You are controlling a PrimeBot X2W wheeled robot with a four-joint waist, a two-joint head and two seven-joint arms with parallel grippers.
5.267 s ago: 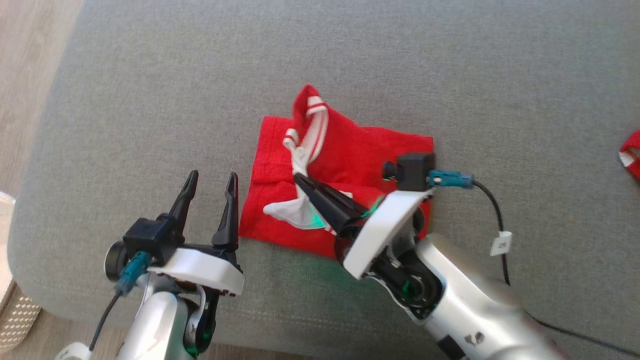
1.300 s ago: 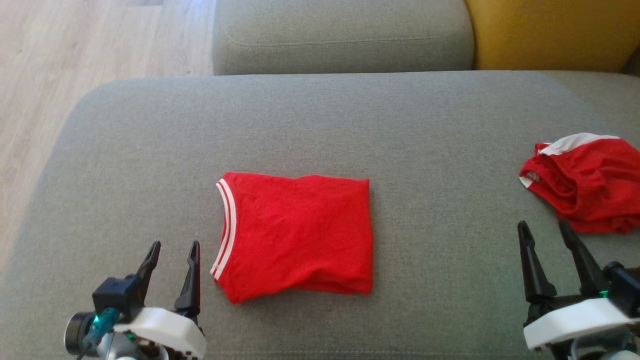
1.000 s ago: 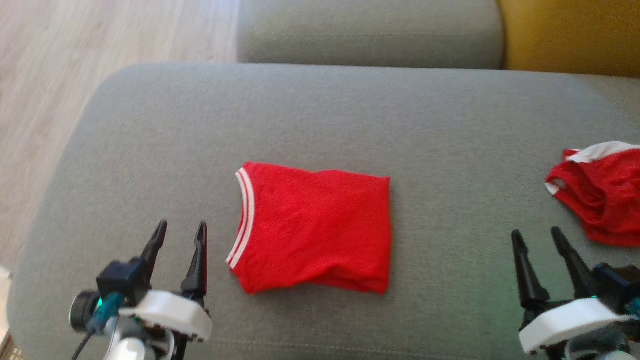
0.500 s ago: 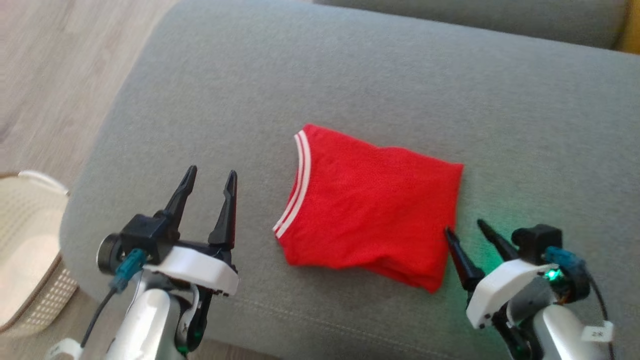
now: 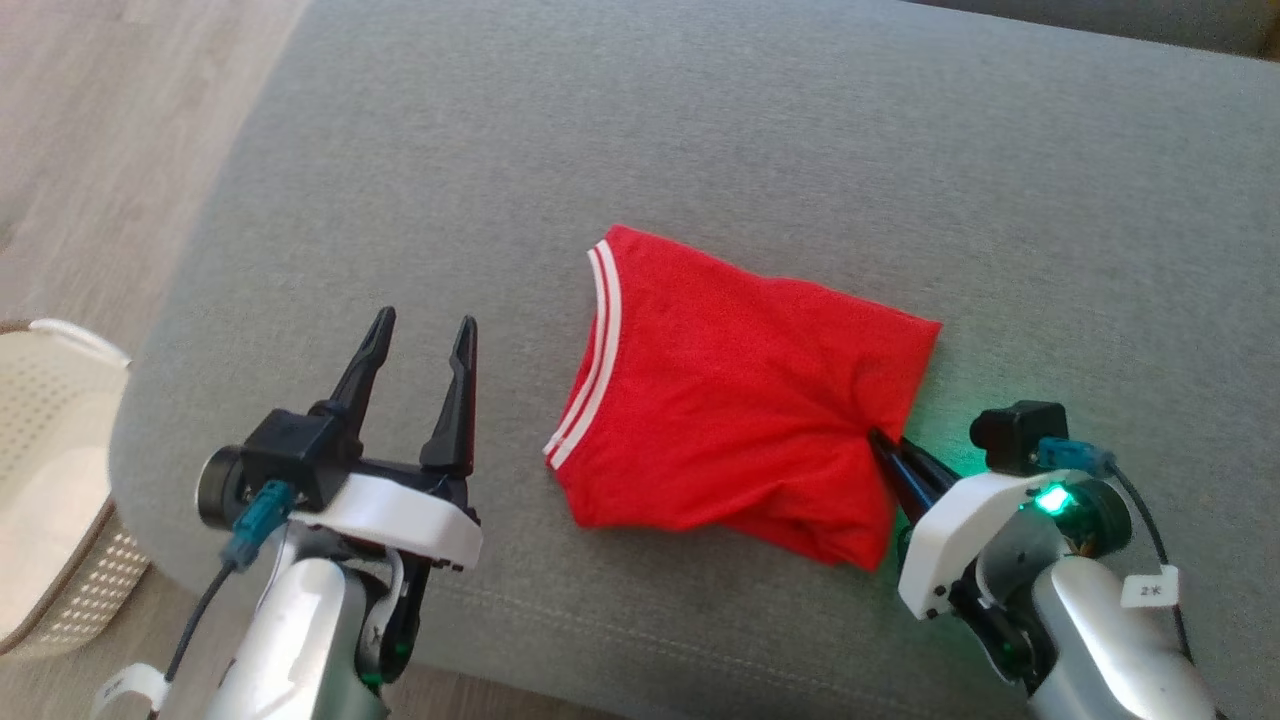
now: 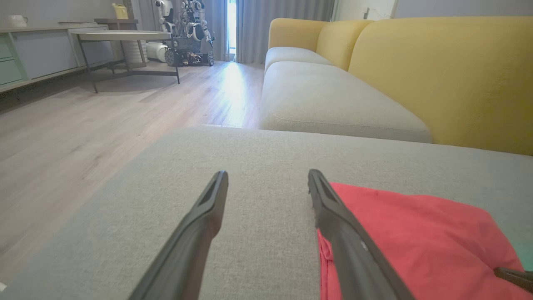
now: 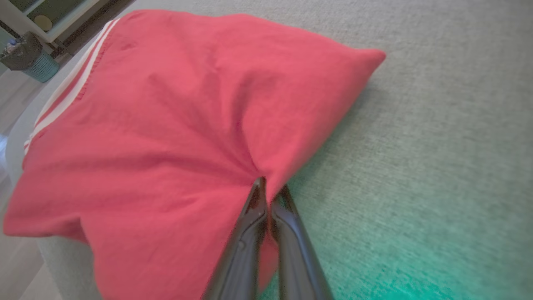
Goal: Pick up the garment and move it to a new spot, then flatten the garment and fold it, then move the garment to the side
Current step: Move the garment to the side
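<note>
The garment (image 5: 730, 400) is a folded red shirt with white stripes along its left hem, lying on the grey sofa seat (image 5: 700, 130). My right gripper (image 5: 882, 445) is shut on the garment's right edge, and the cloth puckers toward the pinch. In the right wrist view the two fingers press together on the red fabric (image 7: 166, 116) at the gripper (image 7: 270, 187). My left gripper (image 5: 420, 332) hovers open to the left of the striped hem, holding nothing. The left wrist view has that gripper (image 6: 266, 177) wide apart, with the garment (image 6: 412, 233) beside its right finger.
A pale perforated basket (image 5: 40, 480) stands on the wooden floor (image 5: 100, 100) at the lower left, past the seat's rounded edge. In the left wrist view a second grey cushion (image 6: 325, 100) and a yellow sofa back (image 6: 437, 71) lie beyond.
My right gripper has reached in and shut on the garment's right edge, bunching the cloth there. The camera has also swung left and down. The left gripper stays open.
</note>
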